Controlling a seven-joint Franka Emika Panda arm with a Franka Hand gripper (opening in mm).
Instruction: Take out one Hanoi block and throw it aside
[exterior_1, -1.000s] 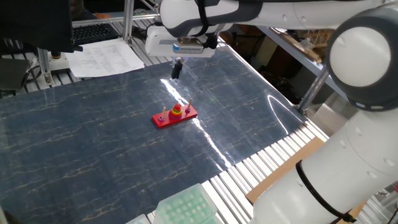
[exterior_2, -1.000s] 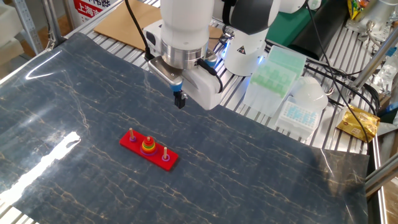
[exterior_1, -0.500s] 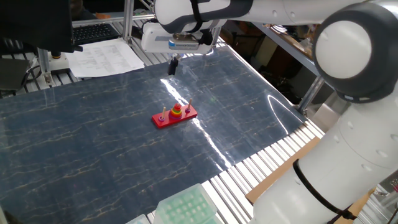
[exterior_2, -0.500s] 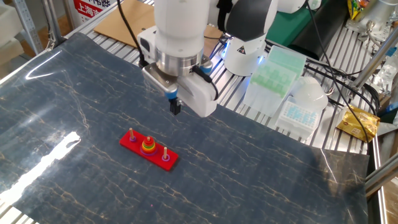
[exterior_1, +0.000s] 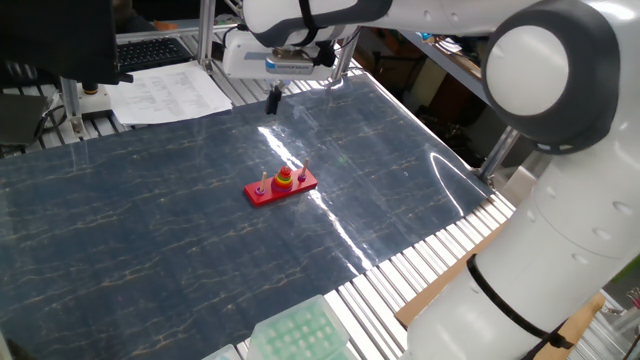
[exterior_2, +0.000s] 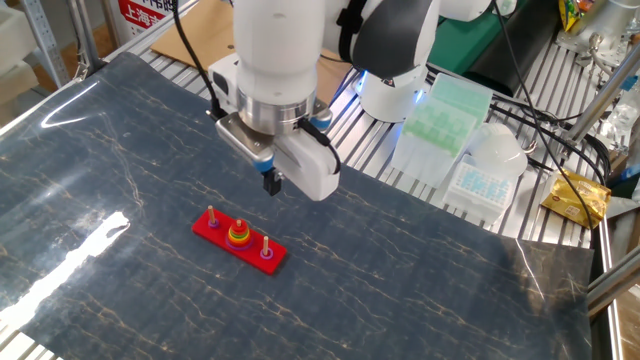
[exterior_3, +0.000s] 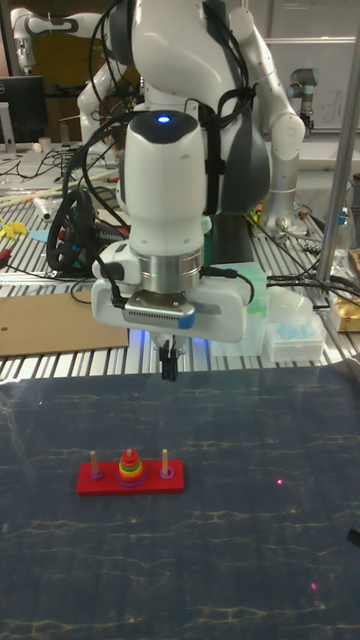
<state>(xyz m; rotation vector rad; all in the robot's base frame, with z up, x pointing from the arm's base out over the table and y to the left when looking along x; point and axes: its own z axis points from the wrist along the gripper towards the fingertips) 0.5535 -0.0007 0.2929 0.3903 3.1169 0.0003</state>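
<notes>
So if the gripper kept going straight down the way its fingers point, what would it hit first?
Probably the end peg of the red base. The gripper hangs fingers down, high above one end of the red peg base, not over the ring stack, though depth is hard to judge.

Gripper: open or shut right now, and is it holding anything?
Gripper: fingers together, looks shut, nothing visible in it. It hangs in the air apart from the base; the small red ring sits on the middle peg's stack.
</notes>
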